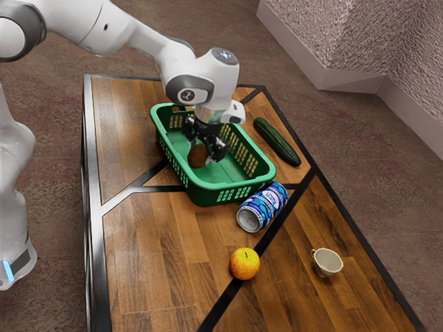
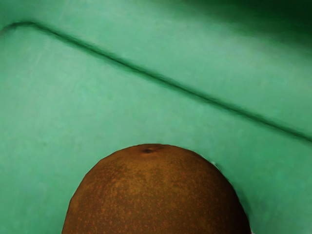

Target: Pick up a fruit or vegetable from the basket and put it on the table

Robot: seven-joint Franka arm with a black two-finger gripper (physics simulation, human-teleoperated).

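One white arm [image 1: 139, 34], mine, comes in from the exterior view's upper left, over the wood worktop [image 1: 149, 228] w/ its black strips. Next, green plastic basket [image 1: 225, 196], slatted sides, standing upright. In it, toward the exterior view's left side: one brown roundish fruit [image 1: 198, 156], low, well below the rim. That's the task item. Wrist view has it large & close, small dark dimple on top, pale green basket floor behind w/ a dark line running across.

My end effector [image 1: 204, 146] is down inside the basket, right at the fruit. Fingers wide, one each side of it; gap visible btwn fruit & the finger on the exterior view's right, so no grip on it.

Further along: orange-yellow fruit [image 1: 244, 264] w/ dark stem mark, on worktop, nearer the camera than the basket. Then blue-&-white can [image 1: 264, 205], on its side, just beside basket's near corner; contact can't tell. Then dark green cucumber [image 1: 277, 142], lying lengthwise beside basket, apart from it, near worktop edge. Last, small whitish cup [image 1: 327, 263], mouth up, handle twd exterior view's left, well apart from basket.
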